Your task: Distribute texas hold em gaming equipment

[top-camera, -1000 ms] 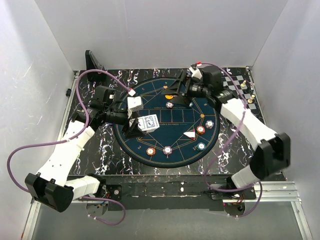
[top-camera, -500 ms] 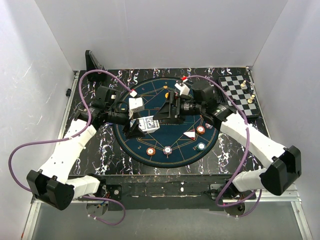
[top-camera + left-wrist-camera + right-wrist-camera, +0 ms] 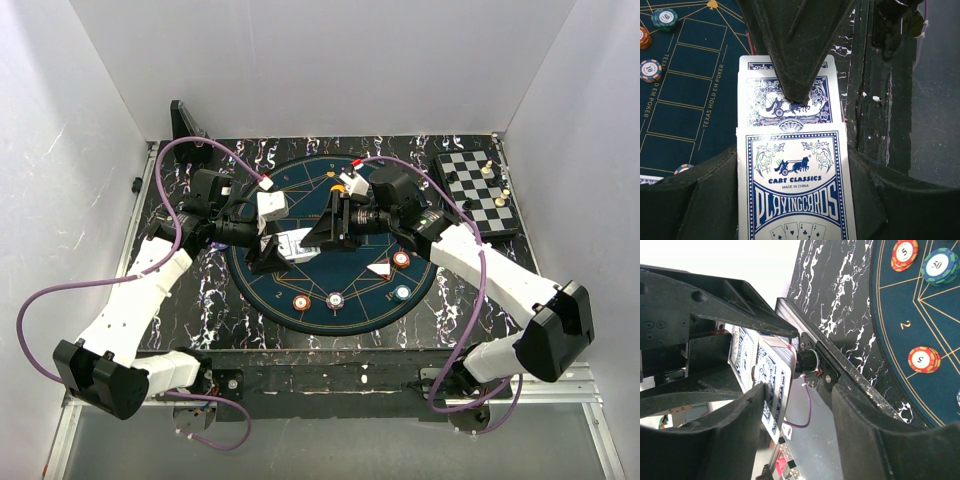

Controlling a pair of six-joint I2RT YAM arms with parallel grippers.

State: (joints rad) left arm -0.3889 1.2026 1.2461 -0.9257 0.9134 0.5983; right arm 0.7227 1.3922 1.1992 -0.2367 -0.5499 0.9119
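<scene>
My left gripper (image 3: 792,165) is shut on a blue-and-white playing card box (image 3: 795,200), held above the left part of the mat. Blue-backed cards (image 3: 790,107) stick out of its open end. My right gripper (image 3: 325,235) has come up to that end and is open. One of its fingers (image 3: 795,50) lies over the top card. In the right wrist view the card stack (image 3: 771,365) sits against the left finger (image 3: 747,410), with a wide gap to the other one. Striped chips (image 3: 401,259) and a red-white triangle marker (image 3: 380,268) lie on the mat.
The round dark-blue mat (image 3: 300,275) with gold lines covers the middle of the black marbled table. More chips (image 3: 334,300) sit near its front edge. A chessboard (image 3: 475,190) with small pieces is at the back right. White walls enclose the table.
My right arm has swung left from the far side of the mat to the card box, and its jaws have narrowed a little. The left arm and the box have stayed put.
</scene>
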